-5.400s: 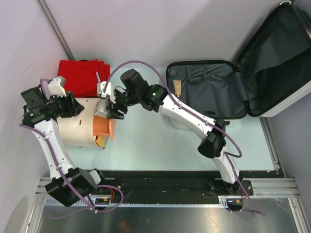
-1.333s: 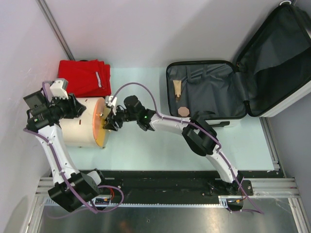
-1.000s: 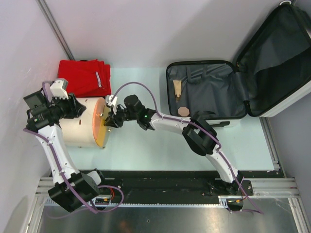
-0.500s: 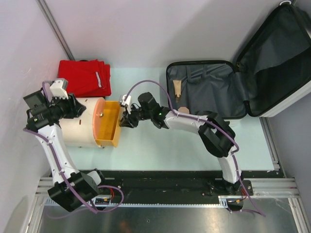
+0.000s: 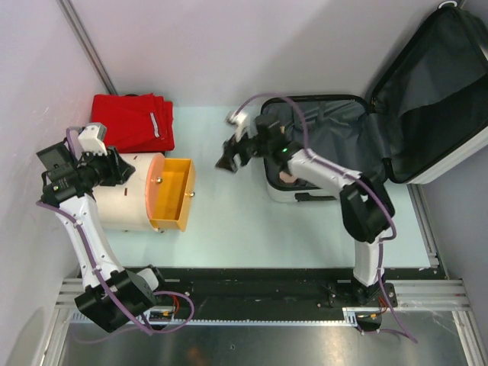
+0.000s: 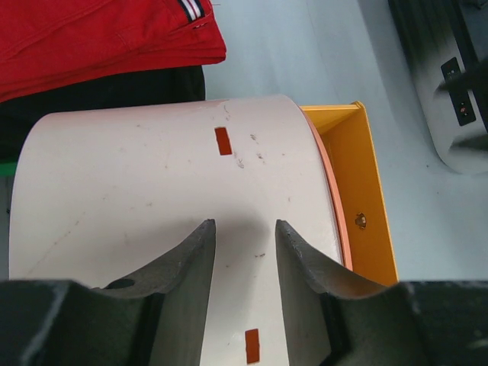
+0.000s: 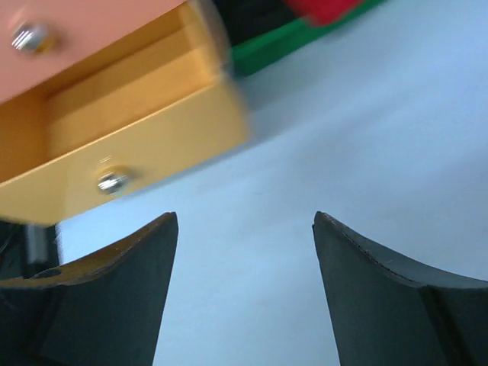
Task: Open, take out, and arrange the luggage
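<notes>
Here, luggage lying open, orange drawer jutting from cream cylinder

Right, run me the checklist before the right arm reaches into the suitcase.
1. Luggage lid open: ok.
2. Right gripper open and empty: ok.
3. Yellow drawer pulled out of the cream cylinder: ok.
4. Left gripper at the cylinder, fingers spread over its wall: ok.
5. What lies inside the luggage: cannot tell, partly hidden in the top view.
</notes>
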